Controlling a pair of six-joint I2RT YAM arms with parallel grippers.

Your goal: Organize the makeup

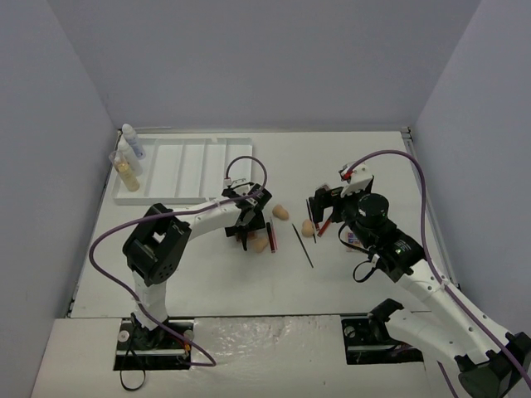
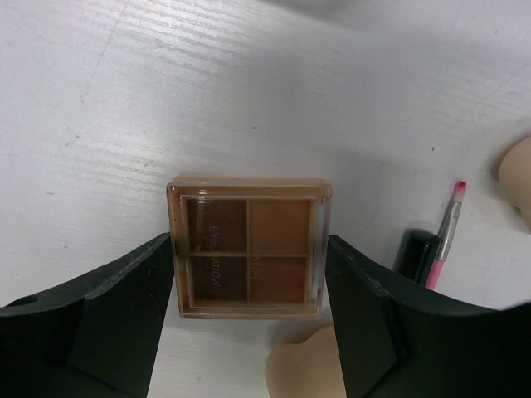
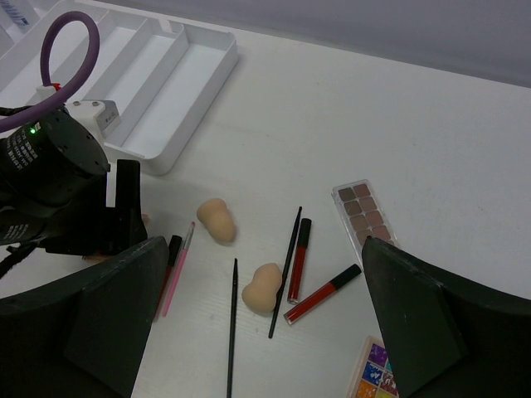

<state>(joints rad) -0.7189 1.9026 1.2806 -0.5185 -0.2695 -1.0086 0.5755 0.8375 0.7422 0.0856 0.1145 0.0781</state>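
Left gripper (image 2: 249, 278) clasped the brown eyeshadow palette (image 2: 249, 247); right gripper (image 3: 265, 286) gaped wide; sponges (image 3: 216, 220) and pencils (image 3: 233, 323) lay outside the tray (image 3: 207, 58).

Lab enclosure: grey walls (image 1: 249, 58), white table (image 1: 367, 141).

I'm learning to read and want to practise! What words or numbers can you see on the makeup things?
"EYESHADOW": printed sideways on the clear lid of the brown palette.
A second, fainter line beside it on that lid: too faint to read.
White bottle at the far left: label too small to read.
Colourful palette: any print is too blurred to read.
Nothing else shows readable writing.
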